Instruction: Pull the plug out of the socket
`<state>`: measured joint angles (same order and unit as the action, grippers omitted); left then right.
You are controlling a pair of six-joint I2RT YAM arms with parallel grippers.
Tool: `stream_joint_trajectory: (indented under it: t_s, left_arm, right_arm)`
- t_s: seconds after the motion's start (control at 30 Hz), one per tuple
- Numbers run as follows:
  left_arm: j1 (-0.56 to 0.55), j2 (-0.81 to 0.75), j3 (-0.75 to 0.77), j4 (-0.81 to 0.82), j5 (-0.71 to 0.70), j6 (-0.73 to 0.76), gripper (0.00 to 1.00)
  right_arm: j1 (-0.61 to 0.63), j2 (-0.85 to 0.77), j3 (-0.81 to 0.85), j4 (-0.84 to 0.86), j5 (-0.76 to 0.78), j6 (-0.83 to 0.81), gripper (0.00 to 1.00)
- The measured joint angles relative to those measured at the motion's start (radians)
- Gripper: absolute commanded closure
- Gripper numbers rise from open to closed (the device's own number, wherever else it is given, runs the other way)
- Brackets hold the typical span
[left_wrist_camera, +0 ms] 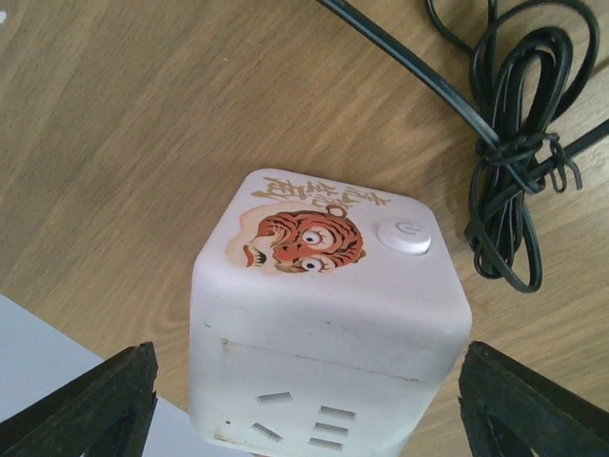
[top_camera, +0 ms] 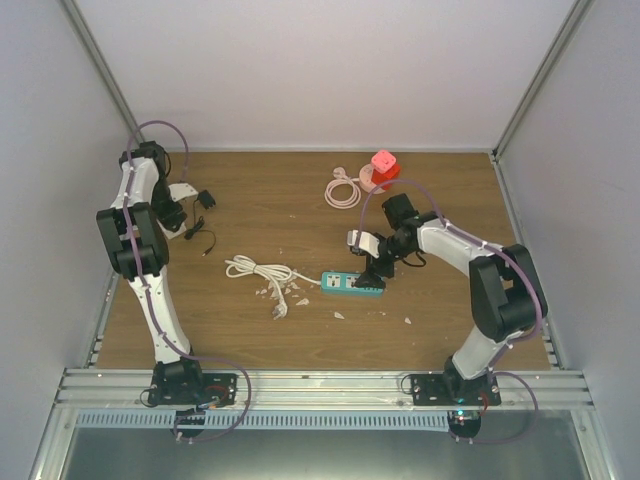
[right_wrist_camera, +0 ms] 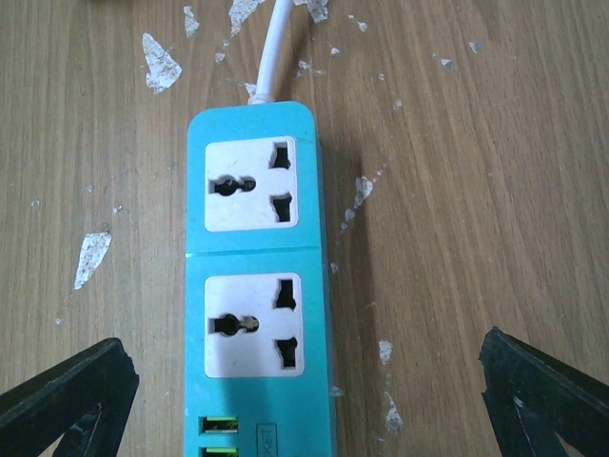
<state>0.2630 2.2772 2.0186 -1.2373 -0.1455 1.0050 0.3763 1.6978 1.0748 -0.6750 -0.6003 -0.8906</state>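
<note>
Flanking the teal power strip [right_wrist_camera: 257,238], right hand [right_wrist_camera: 304,414] stands open; left hand [left_wrist_camera: 309,405] open around cube socket [left_wrist_camera: 324,314].

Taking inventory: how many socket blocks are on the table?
3: a white cube by the left gripper, a blue strip under the right gripper, a red cube at the far edge. Arms may hide more.

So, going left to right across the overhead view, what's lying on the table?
Left to right: black adapter with its cord → white coiled cable → teal power strip.
</note>
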Motion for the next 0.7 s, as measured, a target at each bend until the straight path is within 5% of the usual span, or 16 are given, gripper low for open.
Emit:
stream_joint_trajectory:
  t_s: [0.1, 0.7]
  left_arm:
    - [0.000, 0.000, 0.007, 0.000, 0.011, -0.004, 0.01]
    - [-0.033, -0.213, 0.044, 0.117, 0.296, -0.229, 0.01]
  right_arm:
    - [0.013, 0.001, 0.004, -0.003, 0.000, -0.003, 0.00]
    - [0.174, 0.101, 0.116, 0.027, 0.045, 0.053, 0.00]
